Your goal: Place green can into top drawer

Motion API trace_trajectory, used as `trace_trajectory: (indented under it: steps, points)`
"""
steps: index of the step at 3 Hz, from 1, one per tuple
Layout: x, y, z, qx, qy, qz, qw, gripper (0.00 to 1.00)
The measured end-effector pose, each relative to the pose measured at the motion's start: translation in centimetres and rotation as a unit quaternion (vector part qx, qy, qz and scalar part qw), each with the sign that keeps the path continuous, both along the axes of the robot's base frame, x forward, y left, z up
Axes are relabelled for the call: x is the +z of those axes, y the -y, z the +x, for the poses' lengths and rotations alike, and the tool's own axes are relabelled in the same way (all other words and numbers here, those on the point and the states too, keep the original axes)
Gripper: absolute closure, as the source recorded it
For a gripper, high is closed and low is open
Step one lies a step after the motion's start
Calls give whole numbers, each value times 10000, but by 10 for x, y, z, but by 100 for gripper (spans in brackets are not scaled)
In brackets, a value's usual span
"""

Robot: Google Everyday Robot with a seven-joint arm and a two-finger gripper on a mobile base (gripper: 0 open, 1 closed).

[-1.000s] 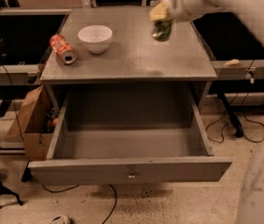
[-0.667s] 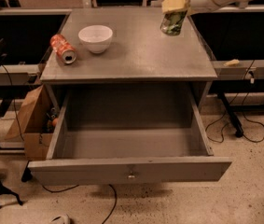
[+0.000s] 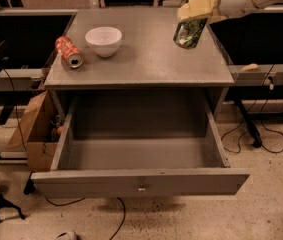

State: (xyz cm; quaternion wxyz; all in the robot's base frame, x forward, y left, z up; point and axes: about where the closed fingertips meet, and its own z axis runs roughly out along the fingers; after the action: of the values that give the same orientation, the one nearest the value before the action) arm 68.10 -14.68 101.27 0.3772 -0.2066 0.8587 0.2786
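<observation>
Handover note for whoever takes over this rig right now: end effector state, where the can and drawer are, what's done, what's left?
End effector: upper right, above the tabletop's right rear, shut on the green can, which hangs tilted, clear of the surface.
Top drawer: pulled open, nothing visible inside.
Done: can picked up and lifted.
Left: bring it forward over the drawer, lower, release.
Orange-red can lies on its side beside the white bowl, tabletop left; leave both.
</observation>
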Motion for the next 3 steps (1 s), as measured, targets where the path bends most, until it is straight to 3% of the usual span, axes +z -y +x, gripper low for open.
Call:
trace_trajectory:
  steps: [2,3]
  points:
    - [-6,-4,-1,61,-12,90,9999,100]
    - [-4,-4,-45,86,144,446,9989,100]
